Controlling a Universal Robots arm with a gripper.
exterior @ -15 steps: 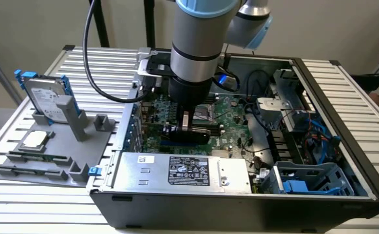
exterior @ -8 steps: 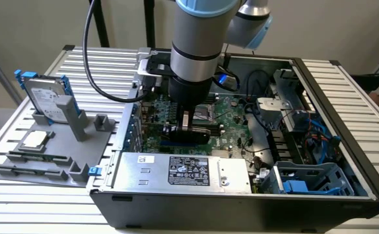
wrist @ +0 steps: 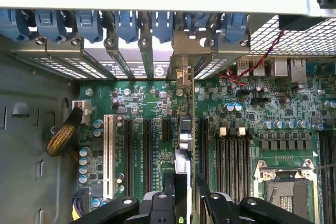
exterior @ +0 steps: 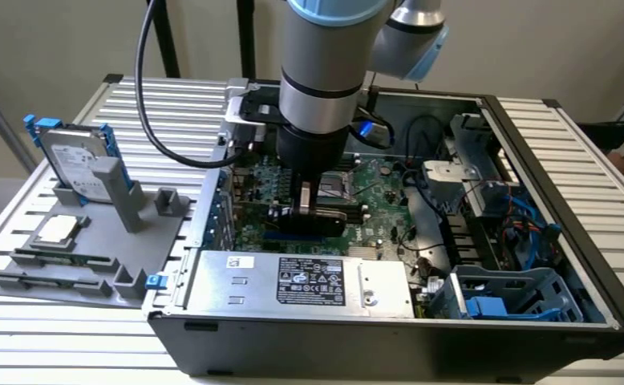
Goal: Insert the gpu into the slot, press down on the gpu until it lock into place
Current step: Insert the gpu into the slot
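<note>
Grips the small flat black expansion card with its thin green board edge (wrist: 184, 148) between the two black metal fingers (wrist: 169, 195) of the arm's gripper (wrist: 186, 203), jaws drawn in narrow and clamped on the card's upper edge, to judge from the wrist view. Hangs low inside the open black steel computer case (exterior: 398, 353), over the green motherboard (exterior: 382, 184), just far of the silver labelled power-supply box (exterior: 301, 281) by the near wall. Sets the card along the long narrow bright-blue plastic slot (exterior: 289, 236), glimpsed as a blue sliver under the gripper in the exterior view; cannot tell whether seated, touching or just above. Best done by holding the card dead upright and parallel to the slot, with the bright stamped-metal bracket (wrist: 181, 74) at its end tucked into the gap among the perforated silver blanking plates (wrist: 131, 66), on the case wall toward the exterior view's left. Press straight down and evenly along the length, without rocking toward the neighbouring long black plastic connectors (wrist: 147, 145) or the white one (wrist: 108, 150). Treat the card as a thin, rigid, brittle board: stiff along its length, easily bent sideways. Expect hard, smooth plastic at the slot and sharp thin sheet metal at the plates, under a row of rounded blue plastic clips (wrist: 89, 24). Mind the small upright cylindrical capacitors (wrist: 84, 163) close by, easily knocked.
</note>
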